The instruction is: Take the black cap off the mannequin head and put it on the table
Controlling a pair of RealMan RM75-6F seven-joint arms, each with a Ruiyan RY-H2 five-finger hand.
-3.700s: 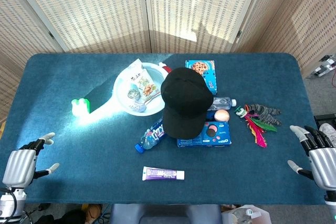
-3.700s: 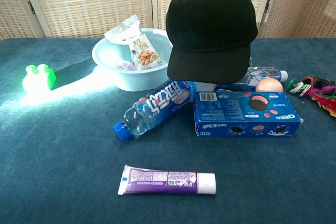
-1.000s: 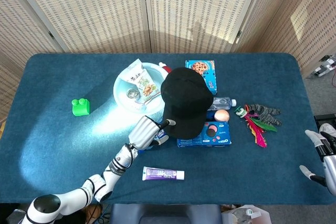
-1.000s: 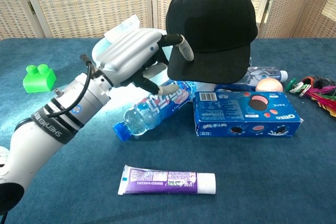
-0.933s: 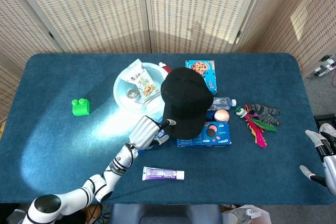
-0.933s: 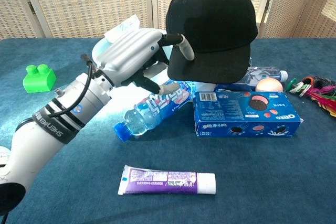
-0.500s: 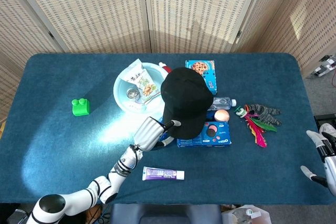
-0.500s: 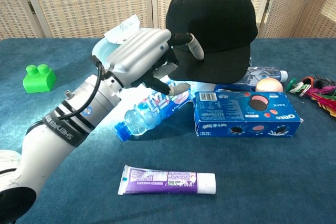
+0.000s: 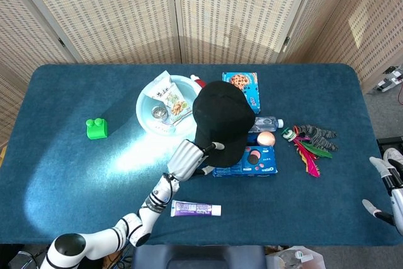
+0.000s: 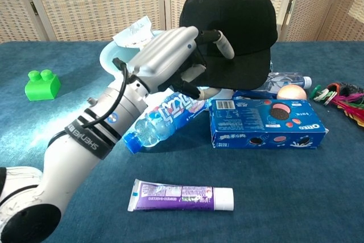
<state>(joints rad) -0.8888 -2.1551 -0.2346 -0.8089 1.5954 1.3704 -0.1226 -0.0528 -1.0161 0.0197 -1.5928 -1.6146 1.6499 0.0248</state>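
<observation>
Several woven screen panels [image 9: 208,4] back one blue-clothed table [image 9: 69,174].

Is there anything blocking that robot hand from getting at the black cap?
Nothing visible does. The left hand is already at the brim of the black cap, one finger over the top and the others under it. The water bottle lies just below the hand, on the table, not between them.

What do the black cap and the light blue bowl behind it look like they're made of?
The black cap looks like matte woven fabric: no glare, stitched panel seams, a button on top. The light blue bowl looks like smooth moulded plastic, with a thin even rim and a soft sheen, though glazed ceramic can't be ruled out.
</observation>
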